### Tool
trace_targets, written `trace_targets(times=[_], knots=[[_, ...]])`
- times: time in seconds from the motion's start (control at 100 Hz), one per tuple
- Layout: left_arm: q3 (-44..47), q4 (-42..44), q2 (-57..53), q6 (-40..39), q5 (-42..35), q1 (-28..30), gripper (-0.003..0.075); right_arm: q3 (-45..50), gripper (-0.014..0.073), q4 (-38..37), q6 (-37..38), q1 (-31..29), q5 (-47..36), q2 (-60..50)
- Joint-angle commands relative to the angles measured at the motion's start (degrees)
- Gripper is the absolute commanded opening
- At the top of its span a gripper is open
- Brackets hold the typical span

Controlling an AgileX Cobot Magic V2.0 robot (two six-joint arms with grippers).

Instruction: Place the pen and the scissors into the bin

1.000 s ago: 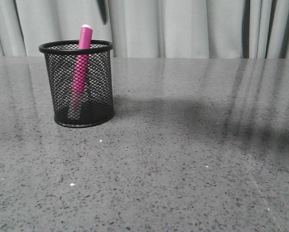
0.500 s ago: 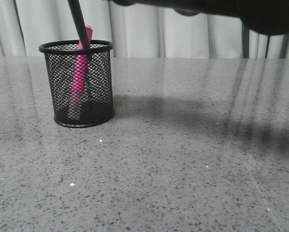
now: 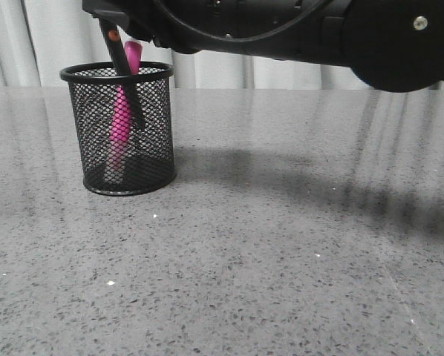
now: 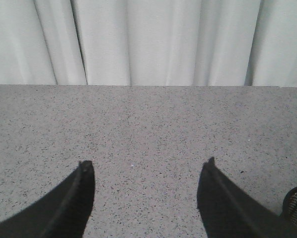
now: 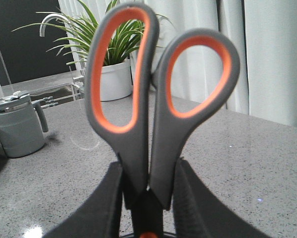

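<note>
1. While the pen [image 3: 122,111] stands inside the bin [image 3: 120,71], half is done.
2. Right tool [image 5: 146,191] clamps the scissors [image 5: 153,99], blades partly inside the bin; release remains.
3. Left tool [image 4: 146,167] gapes empty over the counter [image 3: 281,245] beside the bin.

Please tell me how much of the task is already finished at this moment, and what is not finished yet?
Done: the pen stands inside the bin. In hand: the right gripper holds the scissors, blades pointing down inside the bin. Left: release the scissors and withdraw. The left gripper is open and empty.
</note>
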Motion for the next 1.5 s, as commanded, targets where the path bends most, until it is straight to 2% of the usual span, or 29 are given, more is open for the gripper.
trace_targets(times=[0.0, 0.6, 0.69, 0.8, 0.91, 1.13, 1.31, 1.41, 1.49], knots=[[-1.49, -0.65, -0.45, -0.38, -4.58, 0.14, 0.0418, -1.15, -0.0068, 0.83, -0.59, -0.31, -4.71, -2.41], [-1.49, -0.65, -0.45, -0.38, -5.72, 0.14, 0.0418, 1.64, -0.006, 0.83, -0.59, -0.57, -5.76, -2.14], [-1.49, -0.65, -0.45, -0.38, -5.72, 0.14, 0.0418, 1.64, 0.0013, 0.83, -0.59, -0.57, -6.32, -2.14], [-1.49, -0.65, -0.45, -0.38, -5.77, 0.14, 0.0418, 1.64, 0.0197, 0.83, -0.59, -0.57, -7.07, -2.14], [-1.49, -0.65, -0.45, -0.38, -5.86, 0.14, 0.0418, 1.64, 0.0311, 0.83, -0.59, -0.92, -9.3, -2.14], [-1.49, -0.65, -0.45, -0.38, -5.86, 0.14, 0.0418, 1.64, 0.0307, 0.83, -0.59, -2.96, -15.04, -2.44], [-1.49, -0.65, -0.45, -0.38, -5.86, 0.14, 0.0418, 1.64, 0.0307, 0.46, -0.59, -4.8, -15.35, -5.78], [-1.49, -0.65, -0.45, -0.38, -5.86, 0.14, 0.0418, 1.64, 0.0304, 0.46, -0.59, -6.38, -12.24, -9.15], [-1.49, -0.65, -0.45, -0.38, -5.86, 0.14, 0.0418, 1.64, 0.0251, 0.46, -0.59, -7.87, -5.36, -12.75]])
